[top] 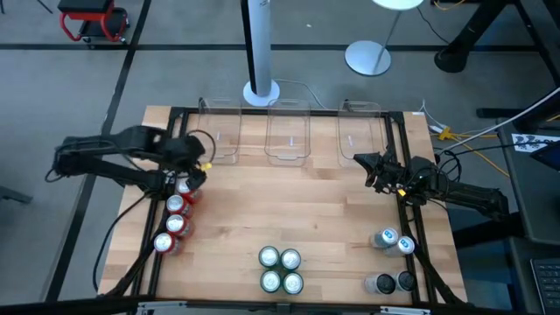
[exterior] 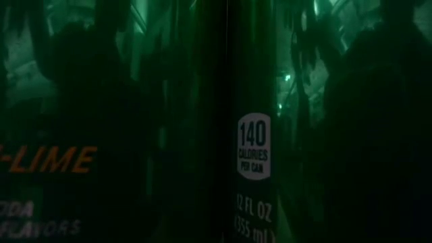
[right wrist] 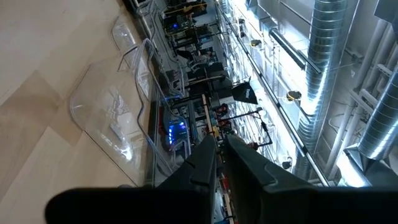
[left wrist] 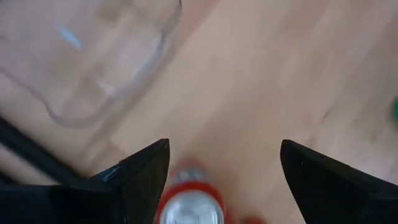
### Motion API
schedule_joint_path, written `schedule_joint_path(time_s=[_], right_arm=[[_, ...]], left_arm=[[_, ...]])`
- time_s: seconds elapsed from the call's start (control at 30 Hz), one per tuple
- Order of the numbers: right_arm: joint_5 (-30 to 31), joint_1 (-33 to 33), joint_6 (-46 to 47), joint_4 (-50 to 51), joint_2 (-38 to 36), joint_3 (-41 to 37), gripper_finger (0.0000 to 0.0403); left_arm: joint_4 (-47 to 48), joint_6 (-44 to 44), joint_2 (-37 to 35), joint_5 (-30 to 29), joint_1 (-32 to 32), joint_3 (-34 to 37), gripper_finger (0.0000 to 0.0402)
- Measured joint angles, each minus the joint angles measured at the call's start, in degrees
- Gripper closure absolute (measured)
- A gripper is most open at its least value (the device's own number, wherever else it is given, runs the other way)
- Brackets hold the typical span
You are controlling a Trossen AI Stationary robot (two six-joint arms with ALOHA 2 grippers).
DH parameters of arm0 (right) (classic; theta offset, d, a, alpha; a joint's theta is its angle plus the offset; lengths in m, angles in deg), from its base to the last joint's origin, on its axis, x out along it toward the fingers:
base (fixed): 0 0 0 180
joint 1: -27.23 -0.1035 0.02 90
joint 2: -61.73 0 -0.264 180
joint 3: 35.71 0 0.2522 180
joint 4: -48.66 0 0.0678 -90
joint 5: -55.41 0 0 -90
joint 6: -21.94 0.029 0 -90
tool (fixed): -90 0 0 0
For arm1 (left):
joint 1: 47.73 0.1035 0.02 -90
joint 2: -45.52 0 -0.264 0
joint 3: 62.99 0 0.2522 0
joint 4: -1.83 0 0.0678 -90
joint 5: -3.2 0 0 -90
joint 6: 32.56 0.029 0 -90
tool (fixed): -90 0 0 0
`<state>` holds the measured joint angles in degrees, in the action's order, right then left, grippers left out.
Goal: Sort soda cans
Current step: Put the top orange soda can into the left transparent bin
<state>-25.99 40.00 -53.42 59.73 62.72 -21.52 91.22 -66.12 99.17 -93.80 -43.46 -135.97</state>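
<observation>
Wooden tabletop [top: 324, 210] with a black frame around it, grey floor past that, and three clear plastic bins [top: 287, 131] lined up along the far edge. Left gripper [top: 194, 171] is hanging over the top end of the red cans [top: 174, 217], which sit in a slanted row near the left edge of the table. In the left wrist view its fingers [left wrist: 146, 177] are spread wide with one red can [left wrist: 189, 202] sitting right in the gap between them, silver top up, neither finger touching it as far as I can see; a clear bin [left wrist: 93, 56] lies just beyond the fingertips. Right gripper [top: 369, 164] is over on the right side near the right-hand bin, and its fingers [right wrist: 208, 158] look pressed together with only a thin slit between them, nothing held; a clear bin [right wrist: 112, 118] shows past the tips there too. Four green cans [top: 280, 269] are bunched in a tight square at the near-middle edge, well apart from both sets of fingers. Blue/silver cans [top: 395, 241] and a dark pair [top: 391, 282] sit at the near right, nearer to the camera side than the right fingers. Low view is basically blocked by a green can [exterior: 223, 121] right against the lens, you can read "140 calories per can" on it.
</observation>
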Motion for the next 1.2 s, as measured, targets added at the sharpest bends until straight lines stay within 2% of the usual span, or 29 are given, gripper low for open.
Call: schedule_joint_path(time_s=[0.17,0.23,0.53,0.67,0.93,1.2], right_arm=[[0.00,0.00,-0.08,0.00,0.00,0.00,0.0366],[0.00,0.00,-0.16,0.00,0.00,-0.02,0.0366],[-0.15,0.00,-0.19,0.28,0.00,-0.02,0.0366],[-0.17,0.00,-0.18,0.35,0.00,0.00,0.0366],[-0.22,0.00,-0.19,0.43,-0.01,-0.02,0.0366],[-0.28,0.00,-0.19,0.52,-0.02,0.00,0.0366]], left_arm=[[7.90,-6.18,5.63,5.81,0.00,0.00,0.0106],[9.37,-6.52,6.55,6.25,0.00,0.00,0.0106],[5.32,-5.19,6.38,4.98,-0.01,0.00,0.0104],[5.27,-5.58,6.38,4.70,-0.05,0.00,0.0084],[8.75,-10.25,6.73,3.43,-0.07,0.00,0.0007],[10.56,-15.56,6.73,3.41,-0.07,0.00,0.0014]])
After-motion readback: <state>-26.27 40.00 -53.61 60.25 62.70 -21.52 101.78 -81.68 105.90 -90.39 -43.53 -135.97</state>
